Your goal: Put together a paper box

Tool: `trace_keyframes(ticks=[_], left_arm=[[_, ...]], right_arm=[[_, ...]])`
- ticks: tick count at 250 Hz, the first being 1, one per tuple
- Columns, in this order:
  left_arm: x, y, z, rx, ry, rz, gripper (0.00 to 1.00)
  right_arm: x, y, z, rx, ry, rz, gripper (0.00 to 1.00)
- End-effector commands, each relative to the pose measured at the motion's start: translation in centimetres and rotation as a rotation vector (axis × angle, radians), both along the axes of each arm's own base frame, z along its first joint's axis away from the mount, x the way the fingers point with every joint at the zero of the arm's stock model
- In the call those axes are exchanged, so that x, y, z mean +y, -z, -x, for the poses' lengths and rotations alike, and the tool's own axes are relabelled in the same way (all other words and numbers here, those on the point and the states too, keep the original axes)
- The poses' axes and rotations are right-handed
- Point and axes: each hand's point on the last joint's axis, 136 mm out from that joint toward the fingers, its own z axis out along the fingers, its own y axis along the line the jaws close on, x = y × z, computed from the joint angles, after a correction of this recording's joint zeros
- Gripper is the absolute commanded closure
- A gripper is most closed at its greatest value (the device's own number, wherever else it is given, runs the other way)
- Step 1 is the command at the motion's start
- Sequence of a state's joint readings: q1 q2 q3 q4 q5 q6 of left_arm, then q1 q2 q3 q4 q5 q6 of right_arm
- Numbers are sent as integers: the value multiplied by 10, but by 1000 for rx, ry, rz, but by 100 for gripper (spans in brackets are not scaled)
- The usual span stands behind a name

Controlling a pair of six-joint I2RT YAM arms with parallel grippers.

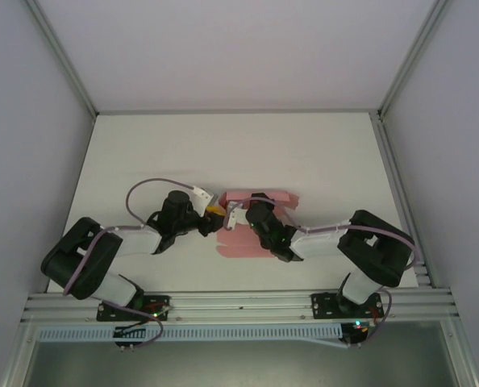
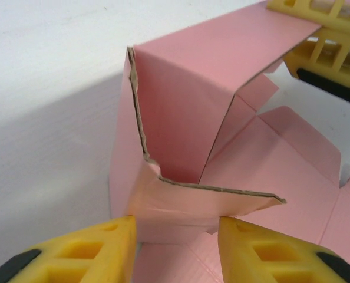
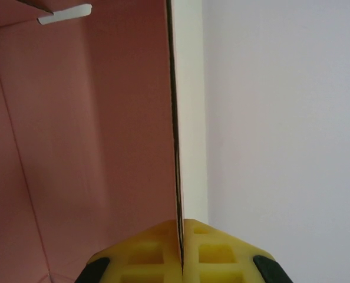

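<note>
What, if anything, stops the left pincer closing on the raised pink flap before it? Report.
The flap's position: the left pincer stands open short of the paper box's raised flap, which lies broadside across its fingertips, not between them. The right pincer clamps a different wall.

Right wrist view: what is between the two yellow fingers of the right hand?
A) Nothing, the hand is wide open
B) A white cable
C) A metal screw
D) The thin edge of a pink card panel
D: the right hand is shut on the thin edge of a pink panel of the paper box, seen edge-on between its fingertips.
</note>
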State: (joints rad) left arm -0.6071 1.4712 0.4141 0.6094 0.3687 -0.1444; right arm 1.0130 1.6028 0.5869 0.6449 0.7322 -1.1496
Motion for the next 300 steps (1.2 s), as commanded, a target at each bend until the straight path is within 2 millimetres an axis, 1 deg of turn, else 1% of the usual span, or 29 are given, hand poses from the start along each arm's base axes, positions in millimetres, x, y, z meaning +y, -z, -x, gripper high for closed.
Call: trace_keyframes(ticks=[1,28,38,51,68,77,83,102,114,133,150,160,175,193,199,210,227,231,241,252,260,266,270,286,300], left_arm=[[-4,-12,-15,-93,-14,-15,64],[-5,-12,-23,-116,-36,-27,65],[-5,-11,-27,-123,-50,-31,59],[-4,-10,-30,-127,-63,-35,60],[-6,-10,-32,-131,-66,-30,60],[-8,-12,-31,-135,-56,-21,55],[-10,-14,-31,-139,-46,-18,54],[-15,-19,-30,-156,-23,-11,55],[-22,-24,-25,-161,21,8,60],[-35,-33,-10,-140,118,53,62],[-36,-42,-1,-132,135,76,62],[-31,-48,2,-141,120,89,59],[-18,-54,3,-160,62,76,48],[0,-61,0,-176,-21,47,40],[7,-63,-2,-178,-63,35,38],[19,-67,-5,-179,-124,18,36],[40,-75,-12,-185,-241,1,30],[46,-78,-14,-187,-268,-2,28],[61,-82,-20,-190,-353,-10,18],[79,-85,-27,-178,-444,-10,14],[91,-84,-32,-161,-491,-14,9],[98,-81,-35,-138,-520,-19,3],[104,-78,-37,-122,-537,-26,2],[114,-63,-45,-58,-564,-72,0],[111,-46,-48,-2,-541,-135,1]], right_arm=[[-7,37,13,85,-21,109,100],[-3,37,14,106,-31,86,100],[-2,36,15,114,-35,75,100],[0,36,16,124,-42,66,100],[1,37,16,136,-44,62,100],[1,38,17,145,-46,65,100],[1,39,18,151,-47,65,100],[2,40,19,163,-48,57,100],[3,39,19,168,-50,48,100],[3,37,17,166,-34,51,100],[0,33,13,147,-14,53,100],[-2,29,11,140,-9,47,100],[-7,20,7,134,3,22,100],[-12,10,6,130,5,1,100],[-13,6,5,127,1,-4,100],[-12,1,7,125,-14,-14,100],[-12,-2,9,142,-31,-20,100],[-12,-3,9,142,-31,-26,100],[-13,-4,9,147,-35,-28,100],[-13,-4,10,150,-37,-31,100],[-13,-4,10,153,-39,-35,100],[-13,-3,10,156,-40,-37,100],[-12,-2,10,159,-41,-36,100],[-12,-1,9,161,-39,-40,100],[-11,1,9,165,-39,-40,100]])
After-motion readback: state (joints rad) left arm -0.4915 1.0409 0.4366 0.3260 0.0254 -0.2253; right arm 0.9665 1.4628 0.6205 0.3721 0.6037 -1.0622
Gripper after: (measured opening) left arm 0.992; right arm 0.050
